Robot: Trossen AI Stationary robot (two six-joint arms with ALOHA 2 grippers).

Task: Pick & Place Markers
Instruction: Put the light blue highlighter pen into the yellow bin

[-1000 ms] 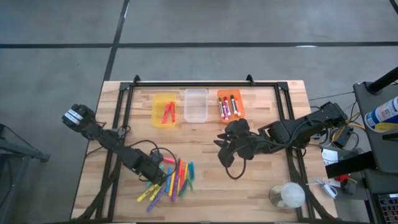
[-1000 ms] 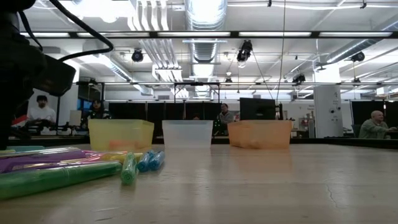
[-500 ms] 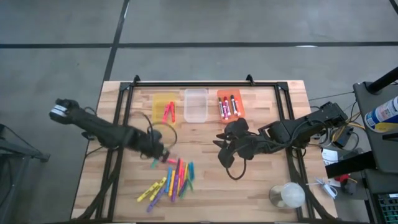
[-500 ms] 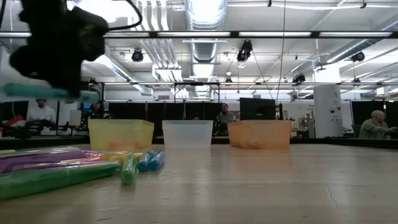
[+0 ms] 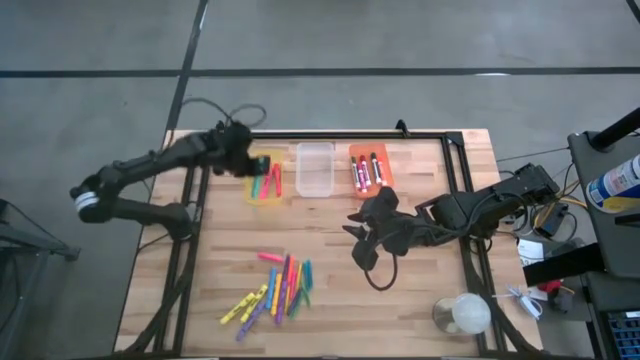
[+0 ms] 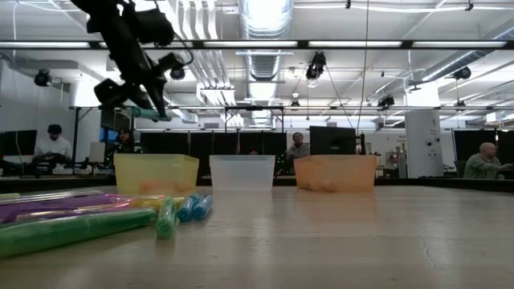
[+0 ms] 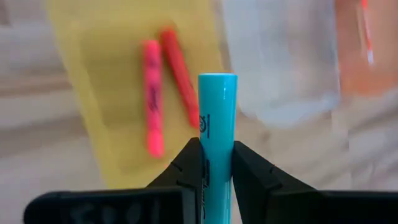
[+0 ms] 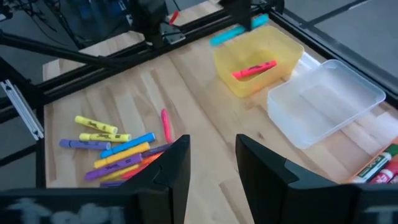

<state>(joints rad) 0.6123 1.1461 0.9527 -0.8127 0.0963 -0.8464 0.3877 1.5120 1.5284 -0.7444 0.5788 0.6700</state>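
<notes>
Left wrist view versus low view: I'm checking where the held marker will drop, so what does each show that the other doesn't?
Only the left wrist view shows two markers, pink and red, lying inside the yellow bin, below the teal marker. Only the low view shows the marker pile on the table and people in the room behind. Both show the left end effector shut on the teal marker above the yellow bin.
</notes>
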